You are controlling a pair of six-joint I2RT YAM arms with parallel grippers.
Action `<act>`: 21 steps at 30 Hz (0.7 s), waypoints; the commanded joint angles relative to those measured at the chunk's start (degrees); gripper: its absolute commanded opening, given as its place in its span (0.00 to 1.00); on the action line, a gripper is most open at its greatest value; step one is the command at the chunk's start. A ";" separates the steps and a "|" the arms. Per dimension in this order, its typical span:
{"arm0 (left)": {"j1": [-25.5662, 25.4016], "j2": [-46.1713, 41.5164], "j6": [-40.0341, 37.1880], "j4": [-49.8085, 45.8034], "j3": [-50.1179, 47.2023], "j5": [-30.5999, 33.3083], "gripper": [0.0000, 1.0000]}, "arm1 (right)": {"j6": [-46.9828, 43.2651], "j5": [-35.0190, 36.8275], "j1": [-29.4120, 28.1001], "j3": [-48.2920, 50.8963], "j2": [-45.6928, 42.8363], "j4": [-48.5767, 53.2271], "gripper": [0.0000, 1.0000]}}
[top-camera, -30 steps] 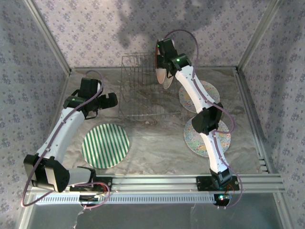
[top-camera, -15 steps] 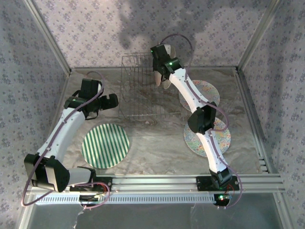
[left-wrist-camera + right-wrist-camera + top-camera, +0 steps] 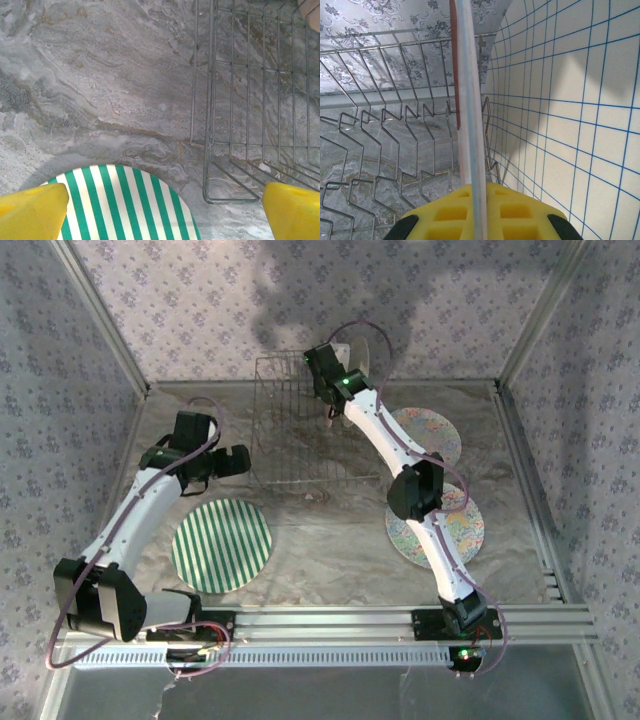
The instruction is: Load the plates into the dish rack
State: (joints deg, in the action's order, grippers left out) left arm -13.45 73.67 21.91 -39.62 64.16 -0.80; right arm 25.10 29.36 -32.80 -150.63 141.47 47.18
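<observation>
dish rack (image 3: pixel 290 440): thin bare metal wire is seen, dull grey, with a faint gleam caught at the bends.
table top (image 3: pixel 330 540): a smooth marbled grey sheet with a soft sheen is noted.
striped plate (image 3: pixel 222 545): a smooth, lightly glossy face is shown.
held plate (image 3: pixel 467 100): a pale, smooth, satin rim is viewed edge-on.
right gripper pads (image 3: pixel 520 197): yellow, matt, foam-like, moulded with square pockets.
left gripper pads (image 3: pixel 30 210): yellow and matt.
arm shells (image 3: pixel 380 435): white glossy plastic is observed.
walls (image 3: pixel 200 300): a matt printed covering; cloth or paper cannot be told.
frame rails (image 3: pixel 330 620): pale brushed metal.
</observation>
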 commanded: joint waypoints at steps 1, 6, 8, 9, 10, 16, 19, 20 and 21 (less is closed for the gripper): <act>0.27 -0.36 0.05 2.08 -0.83 -0.96 0.99 | 0.76 1.66 -0.47 -0.18 -0.37 -1.41 0.16; 0.27 -0.80 1.09 1.65 -1.06 -1.49 0.99 | -0.47 0.59 -0.36 -0.28 -1.08 -1.83 0.44; 0.27 -1.23 1.36 1.13 -1.22 -1.40 0.99 | -1.34 -0.05 -0.42 -0.28 -1.70 -2.22 0.51; 0.27 -1.49 1.46 1.06 -1.31 -1.40 0.99 | -1.77 -0.10 -0.53 -0.28 -2.08 -2.18 0.53; 0.26 -1.90 1.70 1.11 -1.47 -1.49 0.99 | -2.14 -0.09 -0.70 -0.28 -2.55 -2.16 0.55; 0.27 -3.87 2.69 -0.94 -2.51 -1.53 0.99 | -3.39 0.29 -1.61 0.02 -5.93 -0.65 0.67; 0.27 -4.79 2.96 -1.65 -2.64 -1.44 0.99 | -3.73 0.33 -1.90 1.24 -8.13 -0.66 0.73; 0.26 -5.10 3.09 -1.86 -2.72 -1.40 0.99 | -3.77 0.42 -1.94 1.90 -9.08 -0.61 0.74; 0.27 -5.35 3.18 -2.15 -2.73 -1.38 0.99 | -3.83 0.58 -2.01 2.53 -9.88 -0.78 0.75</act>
State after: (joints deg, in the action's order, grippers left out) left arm -13.45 70.17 24.12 -39.66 61.76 -1.72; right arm 21.98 29.17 -34.37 -148.99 136.86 45.71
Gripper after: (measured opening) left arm 0.993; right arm 0.743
